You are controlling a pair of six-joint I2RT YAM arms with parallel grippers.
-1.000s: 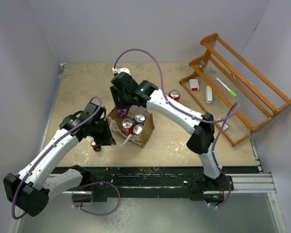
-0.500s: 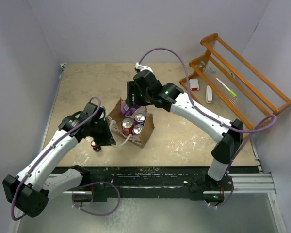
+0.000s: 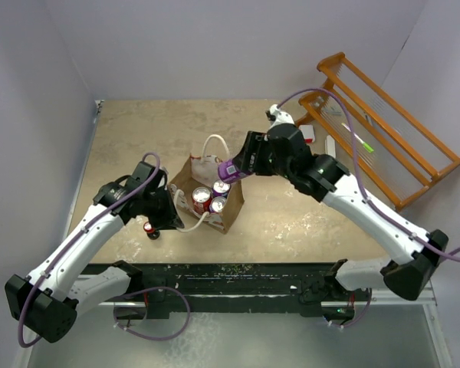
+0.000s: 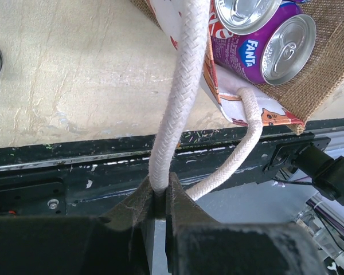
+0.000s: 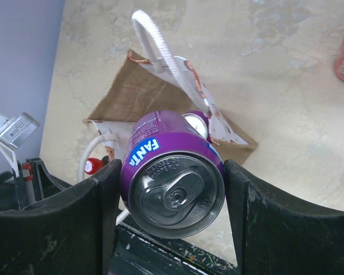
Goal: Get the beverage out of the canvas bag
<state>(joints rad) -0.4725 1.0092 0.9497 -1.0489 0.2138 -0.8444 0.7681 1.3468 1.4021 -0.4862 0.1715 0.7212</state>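
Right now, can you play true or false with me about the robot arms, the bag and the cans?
1. The right gripper holds a purple Fanta can. True.
2. The canvas bag is empty. False: several cans sit inside it.
3. The left gripper pinches the bag's white rope handle. True.
4. The wooden rack stands on the left side of the table. False: it stands on the right side.
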